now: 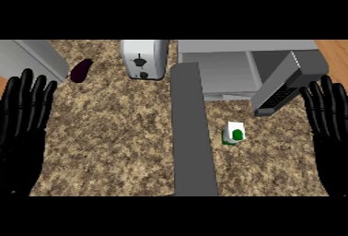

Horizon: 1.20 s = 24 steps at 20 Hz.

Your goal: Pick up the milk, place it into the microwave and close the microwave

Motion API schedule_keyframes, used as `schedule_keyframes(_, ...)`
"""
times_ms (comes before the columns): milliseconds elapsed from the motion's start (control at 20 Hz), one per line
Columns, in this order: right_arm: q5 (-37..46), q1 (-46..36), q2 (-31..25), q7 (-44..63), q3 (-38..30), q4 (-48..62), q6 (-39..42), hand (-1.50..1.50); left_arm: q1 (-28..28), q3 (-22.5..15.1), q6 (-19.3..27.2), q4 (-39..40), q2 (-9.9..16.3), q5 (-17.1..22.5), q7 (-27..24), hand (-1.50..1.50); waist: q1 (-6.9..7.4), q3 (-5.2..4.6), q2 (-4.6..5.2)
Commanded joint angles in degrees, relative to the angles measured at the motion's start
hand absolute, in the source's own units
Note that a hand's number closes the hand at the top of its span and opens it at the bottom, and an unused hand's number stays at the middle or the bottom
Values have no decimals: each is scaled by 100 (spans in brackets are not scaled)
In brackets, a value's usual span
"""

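The milk (pixel 233 133), a small white carton with a green label, stands upright on the speckled counter in front of the microwave (pixel 224 69). The microwave sits at the back right with its cavity showing. Its door (pixel 193 133) stands open as a long grey slab reaching from the left front corner toward the counter's near edge, just left of the milk. A dark button panel (pixel 280 92) shows on the microwave's right side. My left hand (pixel 24 120) rests open at the left edge, fingers up. My right hand (pixel 332 124) rests open at the right edge, well apart from the milk.
A silver toaster (pixel 144 59) stands at the back centre, left of the microwave. A dark purple eggplant (pixel 81 70) lies at the back left beside a grey slab (pixel 34 57). Bare counter (pixel 108 138) spreads left of the door.
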Motion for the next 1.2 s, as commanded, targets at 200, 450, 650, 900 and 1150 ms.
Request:
schedule_keyframes(200, -809, -43, -204, 300, -133, -273, 605, -150, -304, -721, 577, 329, -621, -909, -108, -150, 190, 23, -65)
schedule_keyframes(450, -1399, 665, -433, 376, 45, -850, 1245, -150, 709, -461, 760, -171, -663, 34, 226, -150, 210, 21, -80)
schedule_keyframes(650, -653, 1390, -63, -216, 625, -910, 1212, -150, 1968, -754, 533, -777, -583, 231, -200, -150, 238, 21, -80)
schedule_keyframes(900, -756, 1491, -108, 126, 409, -1287, 1162, -150, 2605, -377, 155, -930, -358, 630, -736, -150, 241, 19, -73)
schedule_keyframes(1150, 158, 2058, 49, -718, 759, -1003, 1246, -150, 3370, -850, -75, -710, -550, 448, -1526, -150, 236, 19, -74)
